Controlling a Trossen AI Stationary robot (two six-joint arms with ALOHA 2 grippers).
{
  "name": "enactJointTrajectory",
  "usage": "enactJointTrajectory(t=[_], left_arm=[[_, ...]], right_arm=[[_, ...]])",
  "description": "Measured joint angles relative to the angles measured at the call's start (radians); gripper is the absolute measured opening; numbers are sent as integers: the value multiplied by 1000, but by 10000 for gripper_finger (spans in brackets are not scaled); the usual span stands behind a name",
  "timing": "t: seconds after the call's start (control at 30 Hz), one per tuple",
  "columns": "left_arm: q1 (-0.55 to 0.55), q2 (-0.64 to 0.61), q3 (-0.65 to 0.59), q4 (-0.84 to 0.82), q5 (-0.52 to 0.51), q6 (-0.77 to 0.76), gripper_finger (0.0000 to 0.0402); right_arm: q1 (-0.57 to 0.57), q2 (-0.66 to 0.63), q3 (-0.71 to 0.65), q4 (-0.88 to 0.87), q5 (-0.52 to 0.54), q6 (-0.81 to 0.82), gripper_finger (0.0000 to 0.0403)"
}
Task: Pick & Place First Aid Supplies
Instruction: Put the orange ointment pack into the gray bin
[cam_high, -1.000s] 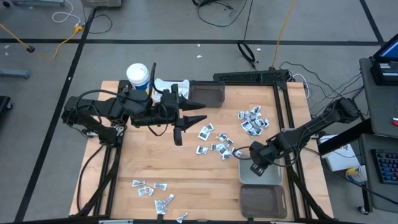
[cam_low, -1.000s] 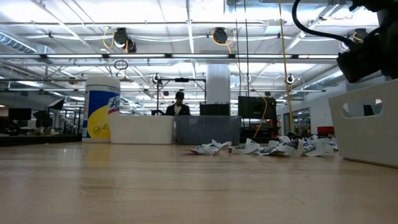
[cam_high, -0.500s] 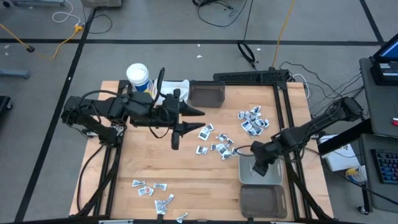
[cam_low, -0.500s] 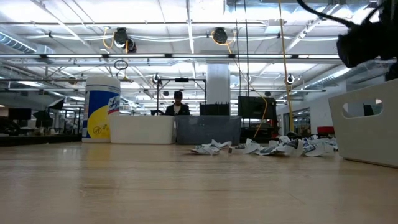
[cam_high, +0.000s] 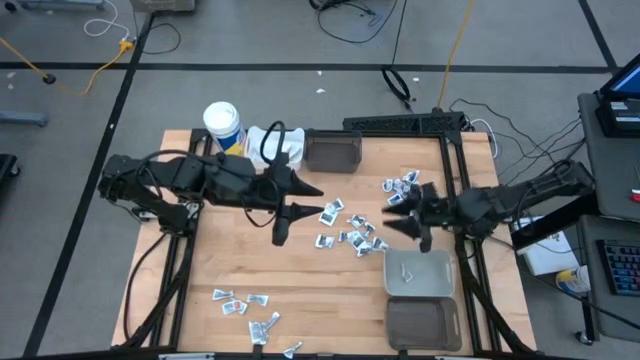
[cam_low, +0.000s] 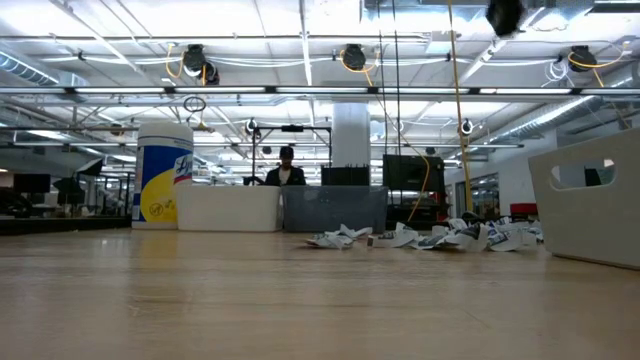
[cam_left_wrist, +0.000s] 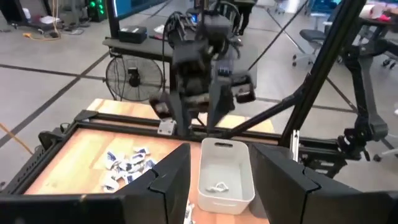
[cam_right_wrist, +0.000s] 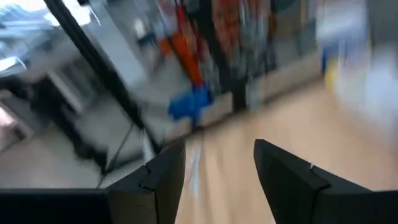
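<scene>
Progress looks slight. One small white packet (cam_high: 407, 271) lies inside the pale grey rectangular plastic bin (cam_high: 436, 285) at the lower right of the high view, and the left wrist view shows the same bin with a single packet on its floor. Nothing else appears sorted, as far as the pictures show.

Most of the first aid supplies, small flat white and silvery packets, remain loose on the wooden table (cam_high: 300, 270). A scattered cluster of packets (cam_high: 345, 232) lies at the centre of the high view, a second heap (cam_high: 405, 195) sits right of centre higher up, and a third group (cam_high: 250, 310) is spread near the lower left edge. The dark plastic bin (cam_high: 333, 152) at the top centre and the dark bin (cam_high: 423, 322) at the bottom right look empty, though their floors are hard to read.

The right gripper (cam_high: 404, 213) hovers between the central cluster and the right-hand heap, just above the grey bin in the frame, fingers parted with nothing between them. The left gripper (cam_high: 300, 197) hangs over the table left of the central cluster, jaws spread and empty. My judgement is that nearly all the picking is left.
</scene>
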Motion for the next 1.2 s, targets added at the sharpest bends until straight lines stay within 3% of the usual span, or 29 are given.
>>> enactJointTrajectory(t=[0.13,0.23,0.57,0.87,1.0,1.2], left_arm=[[0,0,0,-10,-1,-13,170],[-17,0,0,-85,22,-77,170],[-183,35,1,-421,65,-447,170],[-316,54,0,-593,220,-757,170],[-370,53,0,-690,272,-791,170],[-410,115,1,-858,312,-687,170]], right_arm=[[-33,47,0,311,50,-213,185],[-55,82,0,411,24,-244,185],[-95,141,0,404,-92,-175,185],[-145,154,0,388,-191,-126,185],[-154,154,4,385,-216,-126,185],[-155,154,30,351,-218,-132,185]])
